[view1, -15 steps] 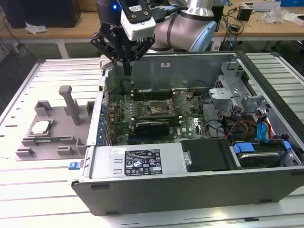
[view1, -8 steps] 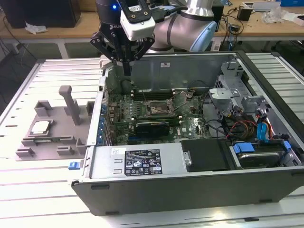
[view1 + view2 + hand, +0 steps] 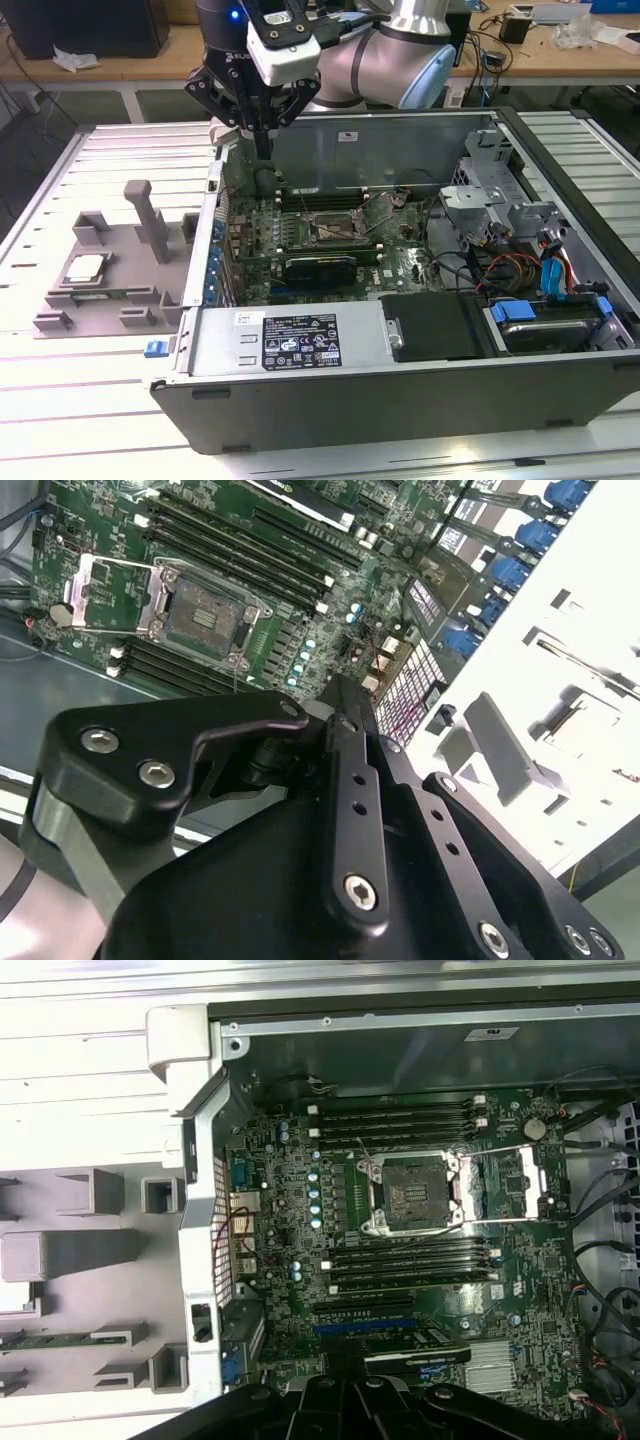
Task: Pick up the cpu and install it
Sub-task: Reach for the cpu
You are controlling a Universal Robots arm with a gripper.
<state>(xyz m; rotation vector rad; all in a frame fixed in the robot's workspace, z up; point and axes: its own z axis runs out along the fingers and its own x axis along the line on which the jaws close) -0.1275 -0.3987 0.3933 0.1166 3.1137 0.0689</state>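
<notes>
One cpu lies flat in the grey fixture, outside the computer case, on the exterior view's left. Gripper hangs above the case's fixture-side edge, jaws pressed together, holding nothing. Socket stands open. My judgement: spread the jaws, centre over the chip, grip its edges, and keep it level.

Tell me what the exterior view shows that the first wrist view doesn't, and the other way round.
Exterior view: the cpu lying in the tray, the arm, and the blue cables at the exterior view's right.
First wrist view: the coin cell near the socket, seen from above.
Both: the tray, the open socket, the memory slots, and the gripper, jaws shut, over the case.
</notes>
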